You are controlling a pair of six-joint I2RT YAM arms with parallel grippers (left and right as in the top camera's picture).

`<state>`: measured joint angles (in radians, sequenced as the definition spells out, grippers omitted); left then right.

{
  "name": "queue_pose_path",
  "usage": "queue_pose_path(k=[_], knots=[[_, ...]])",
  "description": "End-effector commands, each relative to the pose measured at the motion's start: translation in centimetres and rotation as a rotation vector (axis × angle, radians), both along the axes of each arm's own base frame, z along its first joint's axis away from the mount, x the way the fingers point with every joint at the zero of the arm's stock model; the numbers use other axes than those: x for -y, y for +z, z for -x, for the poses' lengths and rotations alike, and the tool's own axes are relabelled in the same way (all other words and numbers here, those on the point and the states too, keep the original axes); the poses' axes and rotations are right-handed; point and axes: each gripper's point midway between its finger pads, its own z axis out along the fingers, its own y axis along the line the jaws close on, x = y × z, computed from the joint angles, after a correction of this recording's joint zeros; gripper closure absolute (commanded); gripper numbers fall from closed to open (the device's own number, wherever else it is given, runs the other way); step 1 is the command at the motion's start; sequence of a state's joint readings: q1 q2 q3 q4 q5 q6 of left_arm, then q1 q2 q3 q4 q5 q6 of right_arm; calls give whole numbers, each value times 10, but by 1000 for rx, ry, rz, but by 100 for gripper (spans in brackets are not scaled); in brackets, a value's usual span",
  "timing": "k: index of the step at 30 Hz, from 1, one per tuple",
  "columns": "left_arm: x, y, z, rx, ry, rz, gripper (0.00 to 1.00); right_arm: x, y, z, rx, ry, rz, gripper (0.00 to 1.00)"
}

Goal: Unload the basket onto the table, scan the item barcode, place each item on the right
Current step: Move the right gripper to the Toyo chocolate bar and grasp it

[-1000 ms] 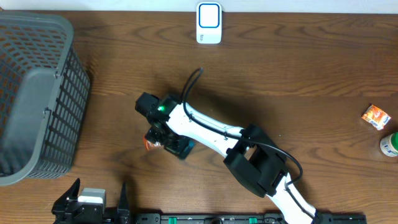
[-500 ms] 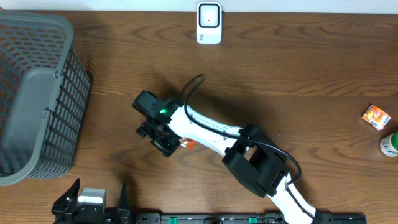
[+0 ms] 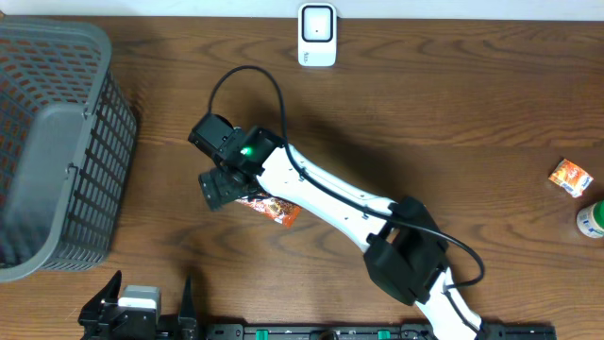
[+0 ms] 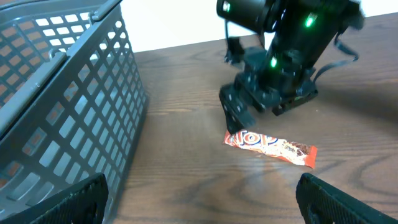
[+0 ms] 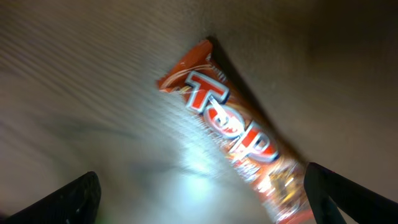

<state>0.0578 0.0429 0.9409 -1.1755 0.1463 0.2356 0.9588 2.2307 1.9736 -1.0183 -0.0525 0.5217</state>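
Observation:
The item is an orange "Top" candy bar [image 3: 270, 209] lying flat on the wooden table, label side up; no barcode shows. My right gripper [image 3: 219, 187] hovers just up and left of it, open and holding nothing. In the right wrist view the bar [image 5: 230, 134] runs diagonally below the open right gripper [image 5: 202, 199], blurred. The left wrist view shows the bar [image 4: 270, 148] beneath the right arm's head [image 4: 273, 81]. My left gripper [image 4: 202, 199] stays open at the near table edge. The white and blue scanner [image 3: 317, 35] stands at the far edge.
A grey mesh basket [image 3: 57, 142] fills the left side, close to the left gripper's view of it [image 4: 62, 93]. At the right edge lie a small orange packet [image 3: 572, 177] and a green-and-white container [image 3: 592, 219]. The right arm stretches diagonally across the table.
The right gripper was already open over the bar a second ago; it has shifted up and left, and the bar still lies on the table. The left arm has not moved.

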Motion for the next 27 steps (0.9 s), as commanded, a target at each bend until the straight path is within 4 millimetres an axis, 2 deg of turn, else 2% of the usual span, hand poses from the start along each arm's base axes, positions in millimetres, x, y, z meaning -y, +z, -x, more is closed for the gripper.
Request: queue_pose_path(k=[1, 7, 10, 12, 13, 14, 20, 23, 27], knots=[[-1, 2, 1, 9, 5, -6, 4, 10, -40, -10, 92, 305, 136, 1], [-1, 2, 1, 9, 5, -6, 4, 16, -59, -24, 121, 353, 182, 1], [-1, 2, 1, 9, 5, -6, 4, 17, -76, -28, 113, 368, 193, 1], [-1, 2, 1, 9, 5, -6, 4, 18, -88, -23, 81, 374, 198, 11], [-1, 2, 1, 9, 5, -6, 4, 19, -97, -17, 45, 387, 201, 28], [-1, 2, 1, 9, 5, -6, 4, 20, -100, -14, 31, 390, 203, 36], [-1, 2, 1, 9, 5, -6, 4, 21, -103, -10, 8, 392, 202, 82], [-1, 2, 1, 9, 5, -6, 4, 21, -102, 0, -42, 399, 182, 89], [-1, 2, 1, 9, 5, -6, 4, 32, -87, 15, -158, 395, 168, 96]])
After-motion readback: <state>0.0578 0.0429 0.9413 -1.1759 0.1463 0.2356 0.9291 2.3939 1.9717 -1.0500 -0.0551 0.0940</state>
